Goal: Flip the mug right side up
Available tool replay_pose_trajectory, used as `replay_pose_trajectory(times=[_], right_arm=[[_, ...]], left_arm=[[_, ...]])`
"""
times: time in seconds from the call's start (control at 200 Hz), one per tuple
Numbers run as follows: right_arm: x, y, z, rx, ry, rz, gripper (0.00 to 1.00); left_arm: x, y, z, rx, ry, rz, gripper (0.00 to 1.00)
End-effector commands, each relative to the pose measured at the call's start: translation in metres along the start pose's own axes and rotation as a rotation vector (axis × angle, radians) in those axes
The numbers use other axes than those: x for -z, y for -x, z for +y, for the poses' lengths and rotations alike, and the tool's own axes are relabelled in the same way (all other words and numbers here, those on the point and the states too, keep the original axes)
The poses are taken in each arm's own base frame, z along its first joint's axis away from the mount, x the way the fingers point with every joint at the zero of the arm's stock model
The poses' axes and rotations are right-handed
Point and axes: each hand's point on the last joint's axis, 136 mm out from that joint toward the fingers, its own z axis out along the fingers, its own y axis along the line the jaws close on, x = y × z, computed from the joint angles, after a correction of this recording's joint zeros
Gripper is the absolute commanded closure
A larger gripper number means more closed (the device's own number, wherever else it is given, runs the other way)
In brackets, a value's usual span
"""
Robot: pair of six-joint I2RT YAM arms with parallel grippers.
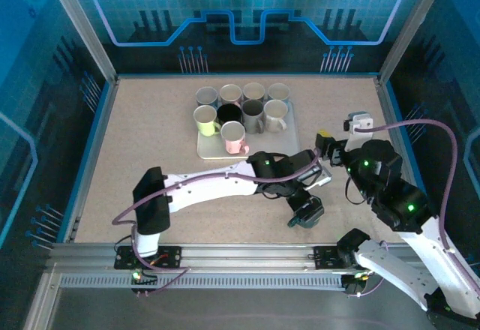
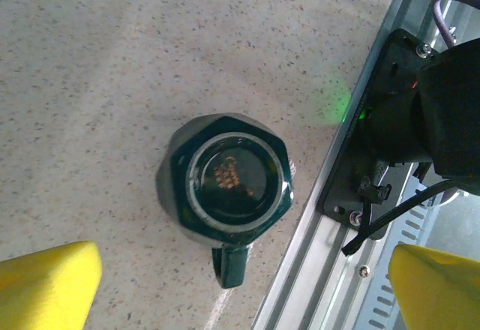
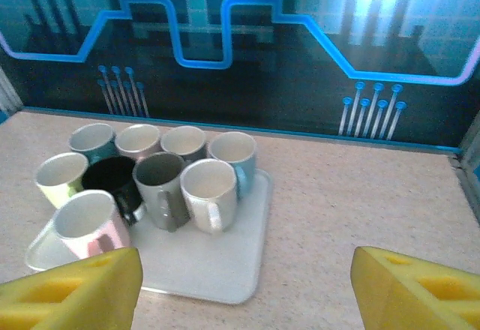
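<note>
My left arm reaches across the table (image 2: pixel 90 82) from its base at the left, and my left gripper (image 2: pixel 241 285) hangs straight above the dark green mug (image 2: pixel 229 178). Its yellow fingers (image 2: pixel 49 281) are spread as wide as they go, with nothing between them. I judge they are that wide so they can come down around the body.

The tray (image 3: pixel 225 277) sits at the back of the table, a little left of the mug. The cluster of mugs (image 3: pixel 161 176) on it all stand mouth up, and I read it as the place for finished ones.

The green mug stands alone on the bare table, well apart from the tray and just beside the metal rail (image 2: pixel 315 270) at the near edge. Its foot ring and a stamped mark face me, so it is upside down. Its handle (image 2: pixel 231 268) points toward the gap between my fingers.

Furthest right, my right gripper (image 3: pixel 244 292) faces the tray with its jaws apart and empty. I take it to be waiting out of the way.

The mug's rim and inside are turned to the table and hidden. I cannot read the stamp. In the top view my wrist and the dark mug blur together. Both wrist views crop my fingers at the bottom edge.
</note>
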Motion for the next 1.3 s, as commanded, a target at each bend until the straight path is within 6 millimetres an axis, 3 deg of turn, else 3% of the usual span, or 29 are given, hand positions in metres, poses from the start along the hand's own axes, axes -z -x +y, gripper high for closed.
replay_pose_trajectory(times=[0.0,0.36,0.635,0.745,0.88,1.045,1.296], right_arm=[[0.004,-0.001,-0.001,0.009,0.008,-0.008,0.24],[0.004,-0.005,-0.001,0.017,0.013,-0.007,0.23],[0.001,-0.011,0.000,0.022,0.019,0.010,0.23],[0.000,-0.012,0.001,0.021,0.020,0.017,0.23],[-0.001,-0.011,0.002,0.019,0.022,0.023,0.23],[-0.003,-0.005,0.005,0.012,0.033,0.017,0.23],[0.001,0.016,0.010,-0.014,0.057,-0.024,0.24]], left_arm=[[-0.013,-0.005,-0.011,-0.040,-0.044,0.070,0.01],[-0.063,-0.008,0.011,-0.041,0.060,0.118,0.01],[-0.104,-0.030,0.012,-0.104,0.089,0.209,0.01],[-0.107,-0.029,0.017,-0.124,0.118,0.200,0.16],[-0.100,-0.022,0.022,-0.160,0.152,0.171,0.34],[-0.080,-0.012,0.028,-0.179,0.194,0.116,0.38],[-0.004,0.011,0.044,-0.110,0.211,-0.062,0.38]])
